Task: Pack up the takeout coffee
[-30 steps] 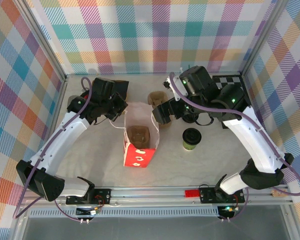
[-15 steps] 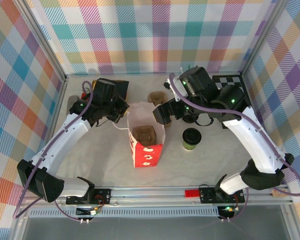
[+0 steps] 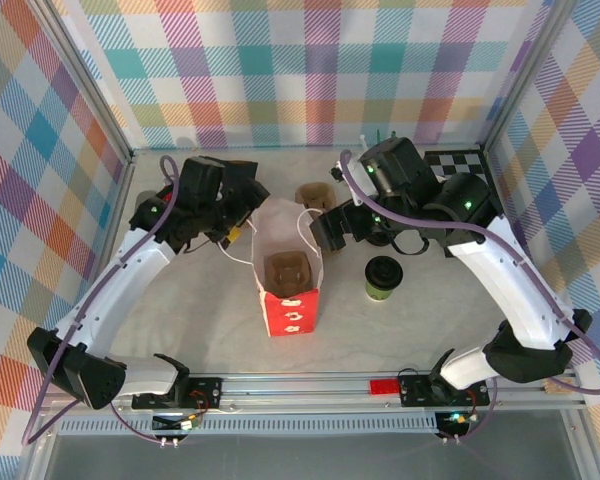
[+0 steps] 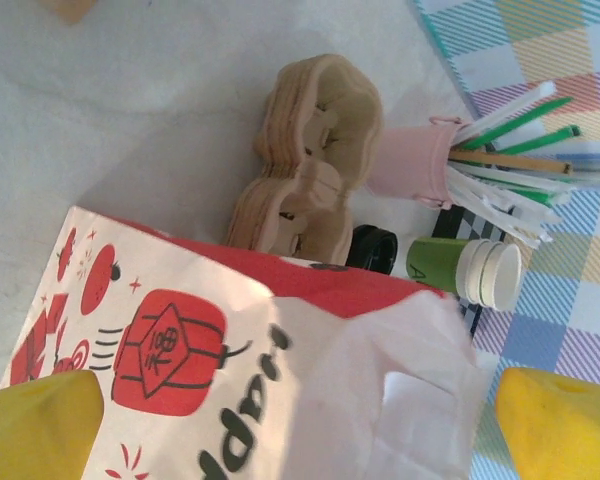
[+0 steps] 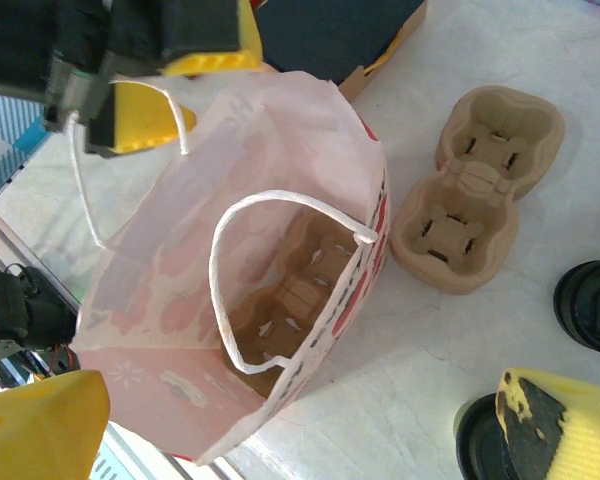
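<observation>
Plaid walls (image 3: pixel 280 70) ring the pale tabletop (image 3: pixel 200 320). I see both arms bent inward, flanking the paper bag (image 3: pixel 290 312) — left gripper (image 3: pixel 237 226) and right gripper (image 3: pixel 325 228) splayed wide, holding nothing. Takeout coffee (image 3: pixel 383 277) stands upright on the tabletop, just right of the bag.

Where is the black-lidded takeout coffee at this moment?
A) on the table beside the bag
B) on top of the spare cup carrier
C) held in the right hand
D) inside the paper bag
A: the takeout coffee stands on the table, right of the paper bag, which holds a pulp cup carrier.
</observation>
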